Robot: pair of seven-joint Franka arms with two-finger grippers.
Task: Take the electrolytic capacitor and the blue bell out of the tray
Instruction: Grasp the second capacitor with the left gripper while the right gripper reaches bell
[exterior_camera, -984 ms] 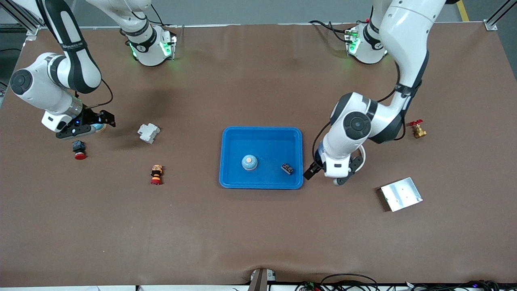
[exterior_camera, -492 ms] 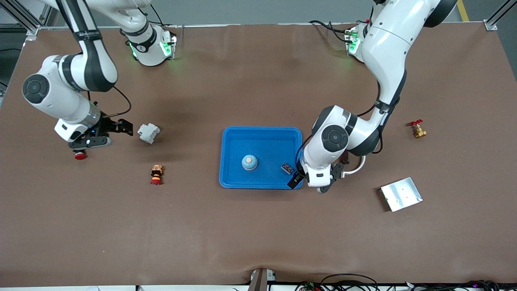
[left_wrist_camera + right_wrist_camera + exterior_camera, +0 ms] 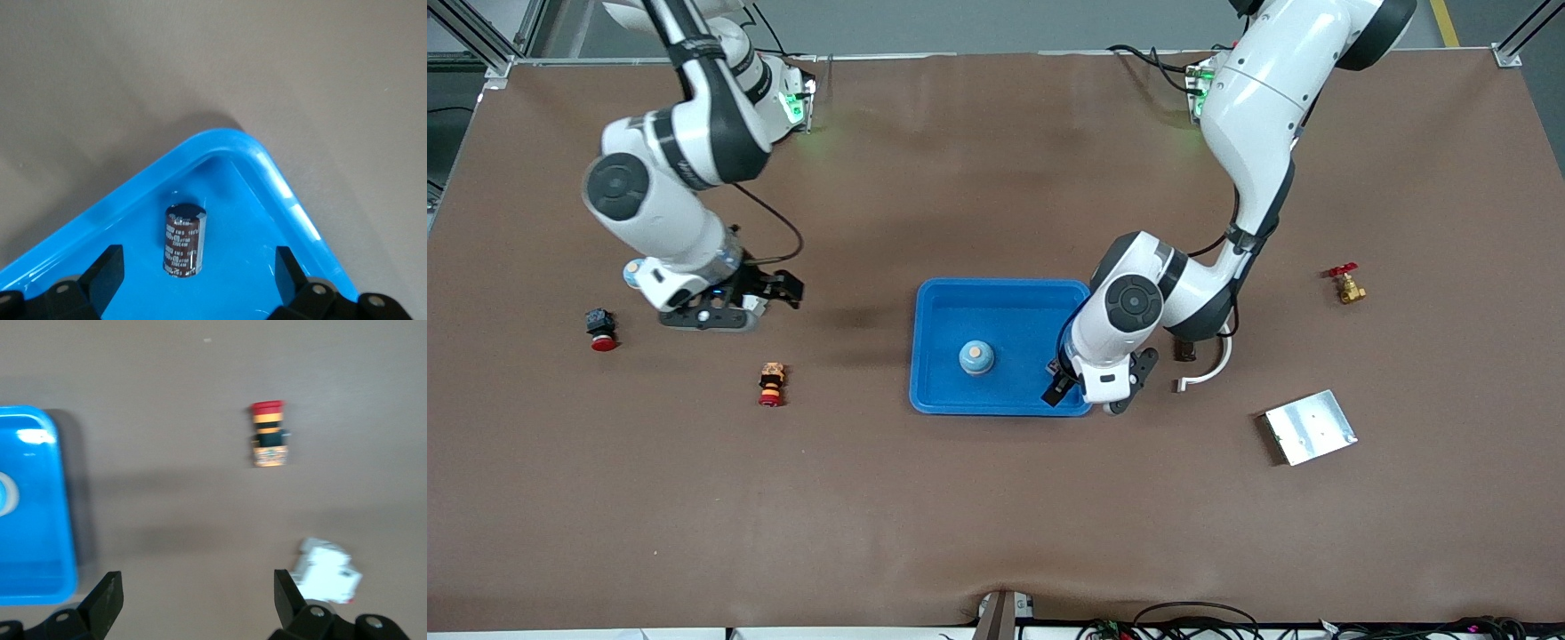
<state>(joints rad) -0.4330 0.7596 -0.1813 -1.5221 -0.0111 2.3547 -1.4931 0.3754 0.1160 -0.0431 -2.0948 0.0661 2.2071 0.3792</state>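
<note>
Both task items sit in the tray, none removed yet. The electrolytic capacitor lies below the left gripper's wide-open, empty fingers. The blue bell seems untouched; the right gripper, spread and empty, hovers over bare table.

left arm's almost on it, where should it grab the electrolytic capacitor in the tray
Grip the electrolytic capacitor across the middle of its round body, coming straight down. It lies on its side in a corner of the tray, and the left gripper is above it with its jaws open to either side of the body.
</note>
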